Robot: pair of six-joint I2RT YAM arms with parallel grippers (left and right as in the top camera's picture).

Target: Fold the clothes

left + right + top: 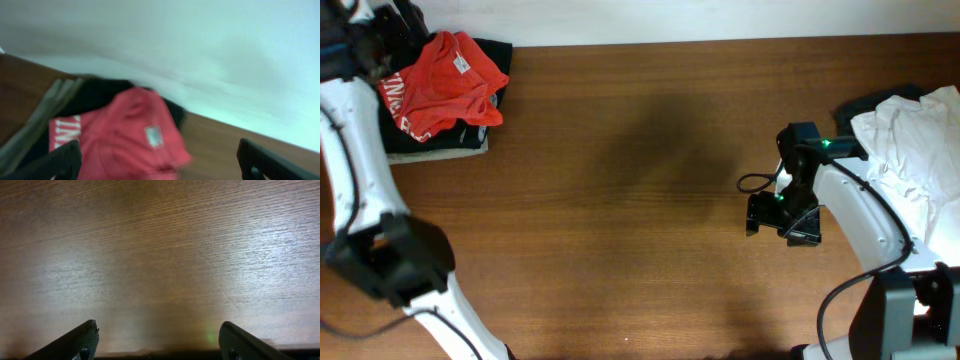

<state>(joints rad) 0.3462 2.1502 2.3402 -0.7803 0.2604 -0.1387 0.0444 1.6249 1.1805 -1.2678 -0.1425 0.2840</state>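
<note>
Left gripper (pixel 159 146) is up in the table's (pixel 640 200) 10 o'clock corner, fingers spread wide and nothing pinched. The red shirt (pixel 448 82) lies right below and ahead of it, bunched on top of a dark stack (pixel 440 140). From the wrist view the shirt fills the gap between the fingers, lettering (pixel 65 131) toward 9 o'clock and a small white label (pixel 154 135) near the middle. It's a lumpy bundle, so I can't call a clear long axis. Whether the fingers touch the cloth is hard to say, as that view is blurred.

Right gripper (pixel 777 213) sits near 3 o'clock, pointed down at bare wood. Its fingers are also apart and it holds nothing.

A white heap (pixel 910 140) lies at about 2 o'clock from that gripper, and the right arm is far nearer to it than the left. If more folding is due, I'd expect the reach to go that way.

The heap runs off the frame's edge and the right arm covers part of it, so its shape and count are unclear. The left gripper itself is half cut off in the overhead corner.
</note>
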